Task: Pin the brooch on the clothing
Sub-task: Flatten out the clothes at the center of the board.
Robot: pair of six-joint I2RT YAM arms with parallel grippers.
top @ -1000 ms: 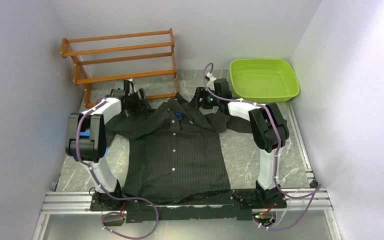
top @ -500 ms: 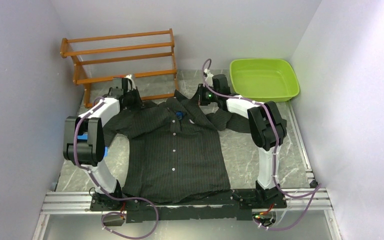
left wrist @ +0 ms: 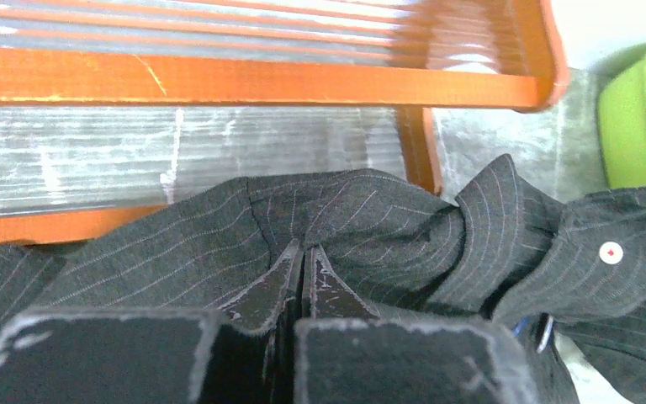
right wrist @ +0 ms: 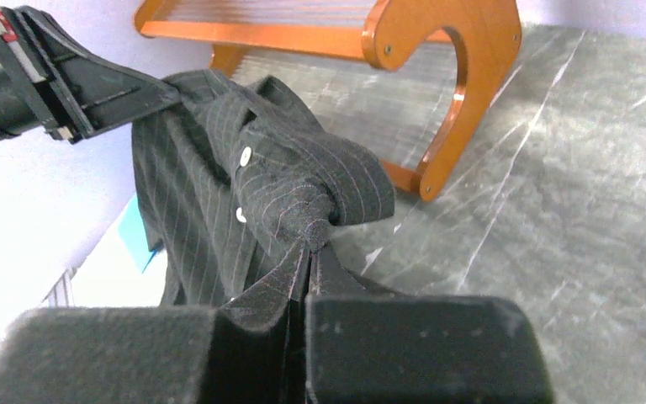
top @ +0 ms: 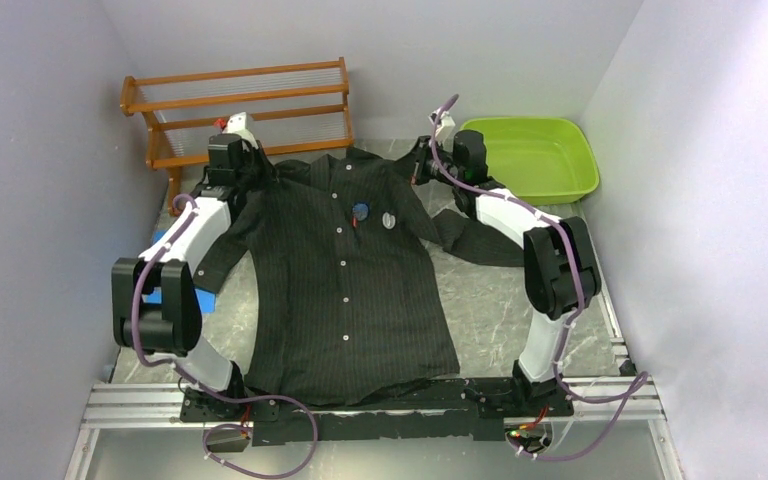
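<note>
The clothing [top: 350,290], a black pinstriped shirt with white buttons, lies front up and is stretched toward the back. My left gripper [top: 260,172] is shut on its left shoulder fabric [left wrist: 303,220]. My right gripper [top: 418,172] is shut on a bunched fold at the other shoulder [right wrist: 307,210]. In the left wrist view the left gripper [left wrist: 303,252] pinches cloth, as the right gripper [right wrist: 310,249] does in its own view. On the chest sit a small blue piece [top: 359,211] and a silvery oval [top: 388,219]; which one is the brooch I cannot tell.
An orange wooden rack [top: 245,110] stands at the back left, right behind the left gripper. A lime green tub [top: 528,158] sits at the back right. Something blue [top: 172,262] lies under the left arm. A metal rail [top: 380,395] runs along the near edge.
Both grippers shut on the shirt's shoulders and moved back toward the rack, lifting and spreading the upper shirt. The silvery oval came into view on the chest.
</note>
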